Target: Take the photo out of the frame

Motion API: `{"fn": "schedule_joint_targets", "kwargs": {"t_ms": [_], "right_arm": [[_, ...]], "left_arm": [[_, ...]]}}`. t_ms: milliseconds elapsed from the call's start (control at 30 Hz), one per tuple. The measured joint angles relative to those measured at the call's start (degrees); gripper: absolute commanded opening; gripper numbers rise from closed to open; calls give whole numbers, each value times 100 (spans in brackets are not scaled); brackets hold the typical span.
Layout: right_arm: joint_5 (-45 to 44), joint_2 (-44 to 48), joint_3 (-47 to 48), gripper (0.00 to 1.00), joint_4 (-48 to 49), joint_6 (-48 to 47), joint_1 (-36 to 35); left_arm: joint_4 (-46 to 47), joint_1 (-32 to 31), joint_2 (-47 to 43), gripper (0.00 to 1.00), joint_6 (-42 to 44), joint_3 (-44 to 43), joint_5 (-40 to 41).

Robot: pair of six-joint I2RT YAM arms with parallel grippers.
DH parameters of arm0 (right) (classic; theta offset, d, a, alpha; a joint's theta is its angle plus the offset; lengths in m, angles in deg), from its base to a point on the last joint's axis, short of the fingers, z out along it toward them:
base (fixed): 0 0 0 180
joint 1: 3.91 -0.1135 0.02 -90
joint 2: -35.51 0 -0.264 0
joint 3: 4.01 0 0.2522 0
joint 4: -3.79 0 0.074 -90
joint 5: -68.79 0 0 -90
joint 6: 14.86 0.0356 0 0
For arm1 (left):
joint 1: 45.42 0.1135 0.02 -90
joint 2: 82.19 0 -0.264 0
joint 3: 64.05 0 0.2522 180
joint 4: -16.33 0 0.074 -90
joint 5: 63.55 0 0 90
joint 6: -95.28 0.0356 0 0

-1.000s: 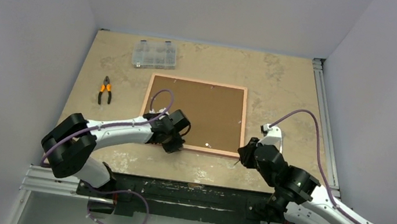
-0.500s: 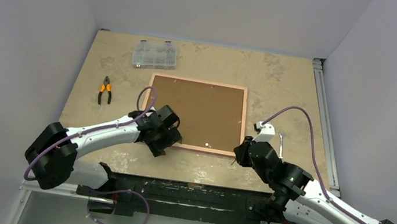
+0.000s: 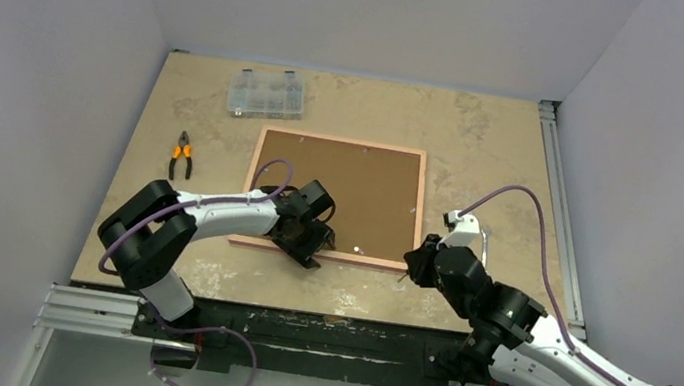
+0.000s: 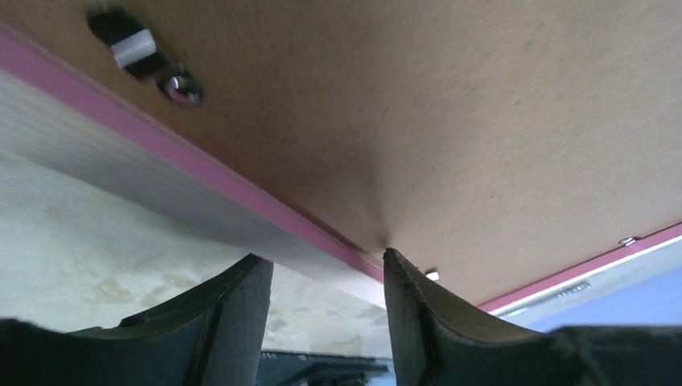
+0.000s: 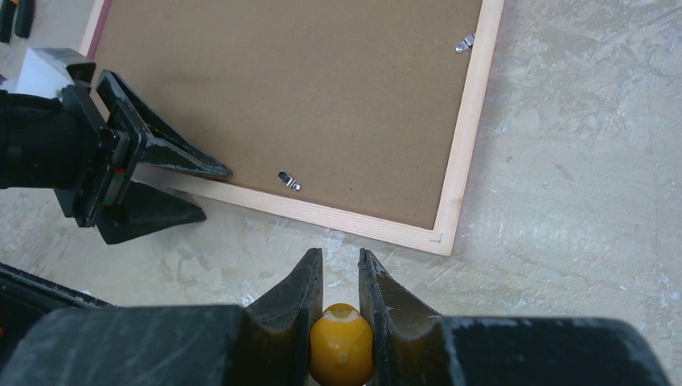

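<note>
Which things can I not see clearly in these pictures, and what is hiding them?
- Photo: hidden in every view under the brown backing board of the thin pink rectangular frame.
- Yellow round thing in the right gripper: right wrist view, its fingers and the bottom edge cut it off.
- Clear plastic compartment box: top view, contents too small.

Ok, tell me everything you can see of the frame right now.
The frame is a thin rectangle, pink with a pale wood rear edge, lying back up on the table. A brown backing board fills it, with small metal clips at its edges. The open left gripper straddles its near rail; the photo is hidden.
</note>
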Motion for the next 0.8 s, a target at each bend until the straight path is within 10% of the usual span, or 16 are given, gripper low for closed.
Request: {"fn": "schedule_joint_targets", "kwargs": {"t_ms": [367, 800], "right_arm": [[0, 44, 0, 0, -4, 2, 0], [4, -278, 0, 0, 57, 0, 0]], "left_arm": [[52, -61, 210, 16, -380, -59, -55], [181, -83, -232, 0, 2146, 195, 1150]]}}
